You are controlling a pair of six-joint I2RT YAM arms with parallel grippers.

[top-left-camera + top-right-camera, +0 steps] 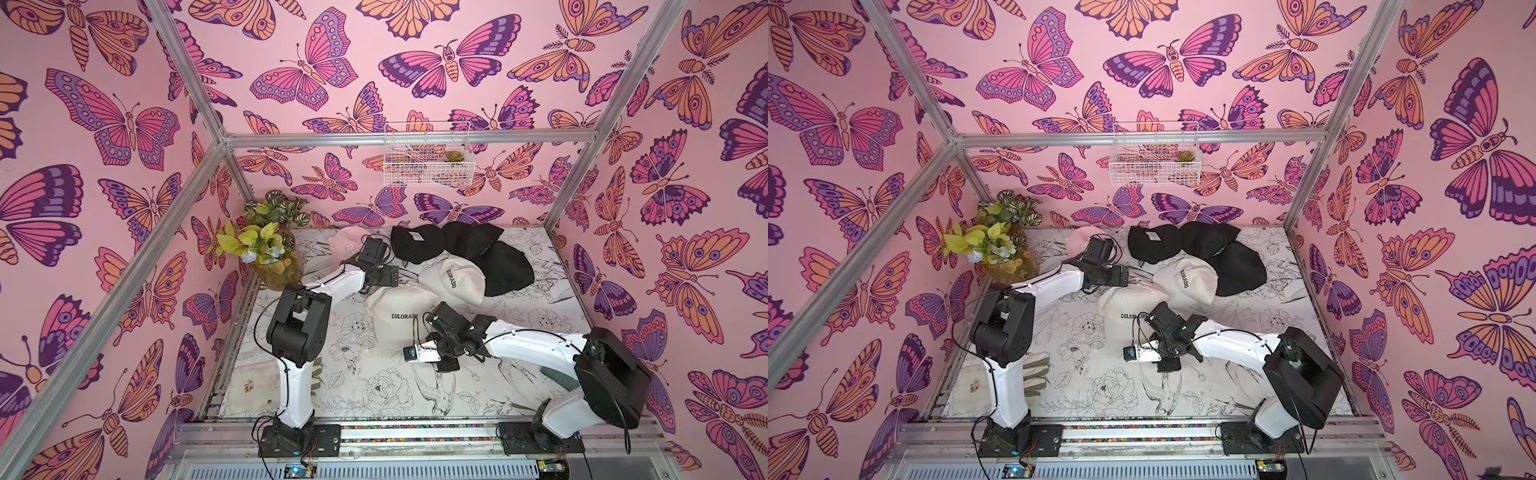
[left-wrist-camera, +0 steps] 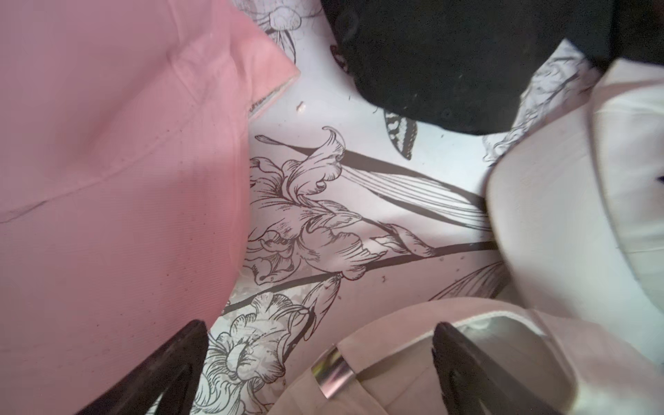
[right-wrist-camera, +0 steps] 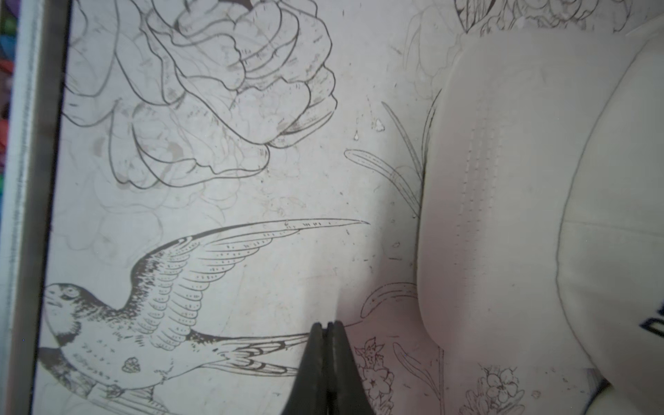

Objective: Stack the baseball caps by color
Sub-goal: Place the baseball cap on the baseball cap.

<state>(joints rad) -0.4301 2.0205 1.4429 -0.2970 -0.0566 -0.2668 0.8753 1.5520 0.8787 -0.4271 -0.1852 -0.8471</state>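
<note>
Left gripper (image 2: 319, 325) stands wide open and holds nothing. In the left wrist view its black fingers (image 2: 169, 366) straddle the rear strap and metal buckle of the near cream cap (image 1: 399, 309); whether they touch the fabric cannot be told. That cap sits at the middle of the table (image 1: 374, 386), its COLORADO lettering facing the near edge.

Right gripper (image 3: 327, 325) is closed tight on nothing, over bare table just beside the same cap's brim and apart from it.

In both top views the far cream cap (image 1: 451, 278) lies just behind and to the right, touching the near one and overlapping a black cap. Three black caps (image 1: 473, 241) huddle along the far edge, from its middle toward the right, overlapping one another; the leftmost shows a white patch.

One pink cap (image 1: 343, 245) rests at the far edge left of them, partly hidden by the left arm, near the plant (image 1: 266, 241) in the far left corner. By the left edge, a glove (image 1: 1036, 370) peeks out from behind that arm.
</note>
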